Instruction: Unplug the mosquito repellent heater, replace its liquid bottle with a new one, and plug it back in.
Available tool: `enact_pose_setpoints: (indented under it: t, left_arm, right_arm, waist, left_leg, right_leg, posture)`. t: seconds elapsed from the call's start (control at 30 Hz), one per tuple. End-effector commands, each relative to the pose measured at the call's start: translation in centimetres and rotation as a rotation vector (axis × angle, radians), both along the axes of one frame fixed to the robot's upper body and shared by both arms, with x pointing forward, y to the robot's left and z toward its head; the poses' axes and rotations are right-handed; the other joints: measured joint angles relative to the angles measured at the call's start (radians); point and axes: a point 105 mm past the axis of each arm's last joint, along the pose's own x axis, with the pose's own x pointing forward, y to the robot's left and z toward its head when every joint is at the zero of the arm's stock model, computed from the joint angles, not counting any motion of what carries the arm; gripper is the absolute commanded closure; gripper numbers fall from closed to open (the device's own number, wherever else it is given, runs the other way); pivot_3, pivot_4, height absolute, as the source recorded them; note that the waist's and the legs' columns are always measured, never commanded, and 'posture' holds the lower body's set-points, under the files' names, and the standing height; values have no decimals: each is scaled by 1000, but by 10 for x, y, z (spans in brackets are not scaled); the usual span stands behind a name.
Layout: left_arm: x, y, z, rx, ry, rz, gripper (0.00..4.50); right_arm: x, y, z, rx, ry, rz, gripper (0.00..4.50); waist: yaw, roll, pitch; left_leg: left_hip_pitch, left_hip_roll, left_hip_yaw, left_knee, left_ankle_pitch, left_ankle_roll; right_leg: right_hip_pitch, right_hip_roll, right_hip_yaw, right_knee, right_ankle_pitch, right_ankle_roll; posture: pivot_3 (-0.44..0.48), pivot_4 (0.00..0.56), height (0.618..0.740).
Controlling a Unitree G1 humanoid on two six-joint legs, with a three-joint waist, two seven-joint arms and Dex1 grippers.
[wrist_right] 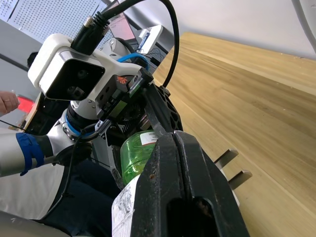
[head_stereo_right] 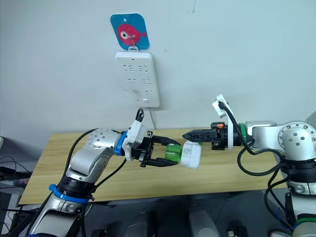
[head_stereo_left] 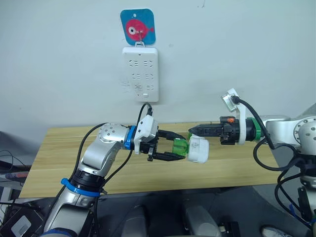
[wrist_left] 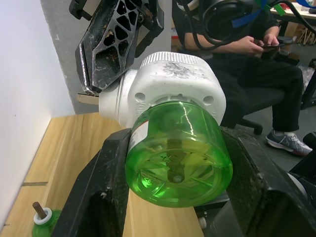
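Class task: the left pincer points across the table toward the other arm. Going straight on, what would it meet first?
Probably the right pincer, which is shut beside the white heater just beyond the green bottle that the left pincer holds.

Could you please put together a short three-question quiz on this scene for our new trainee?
1. True or false: the heater is plugged into the power strip on the wall.
2. What does the left gripper grip?
A. the green bottle
B. a cable
C. the fish sticker
3. Fill in: the right gripper reaches to the heater from the robot's ____ side, above the wooden table.

Key:
1. False: the heater is held in the air by the left gripper, prongs free.
2. A: its fingers sit on either side of the bottle, which is still in the heater.
3. Right.
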Motion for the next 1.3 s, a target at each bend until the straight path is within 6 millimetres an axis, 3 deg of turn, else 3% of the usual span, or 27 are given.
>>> enact_pose_setpoints:
  t: [0.03, 0.83, 1.0, 1.13, 1.2, 1.3]
  left_arm:
    - [-10, -6, 24, -74, -102, -50, 2225]
    - [-6, -7, 23, -76, -120, -38, 2225]
    - [12, 0, 14, -91, -92, 91, 2225]
    - [39, 4, 17, -221, -20, 302, 2225]
    - [45, 4, 16, -270, 8, 362, 2225]
    - [56, 1, 16, -347, 51, 461, 2225]
  right_arm:
    - [-2, 1, -11, -48, 33, 9, 4500]
    - [2, -3, -17, -68, 37, -28, 4500]
    - [13, -14, 35, 111, -158, -122, 4500]
    - [5, -38, 55, 156, -265, -255, 3606]
    - [1, -46, 53, 169, -282, -345, 2836]
    - [-7, -60, 34, 153, -274, -508, 1746]
  waist:
    - [0, 0, 0]
    - [0, 0, 0]
    - [0, 0, 0]
    - [7, 0, 0]
    - [6, 0, 0]
    - [5, 0, 0]
  left_leg:
    - [0, 0, 0, 0, 0, 0]
    - [0, 0, 0, 0, 0, 0]
    - [0, 0, 0, 0, 0, 0]
    - [-1, 0, 0, 0, 0, 0]
    - [-1, -1, -1, 0, 0, 0]
    - [-1, -1, -1, 0, 0, 0]
  right_leg:
    - [0, 0, 0, 0, 0, 0]
    - [0, 0, 0, 0, 0, 0]
    - [0, 0, 0, 0, 0, 0]
    - [0, -1, 0, 0, 0, 0]
    - [0, -1, 0, -1, 0, 0]
    - [0, -1, 1, -1, 0, 0]
  posture:
    - [-186, 161, 723]
    - [-194, 155, 723]
    - [-202, 158, 723]
    - [-223, 161, 723]
    - [-240, 165, 723]
    - [-252, 166, 723]
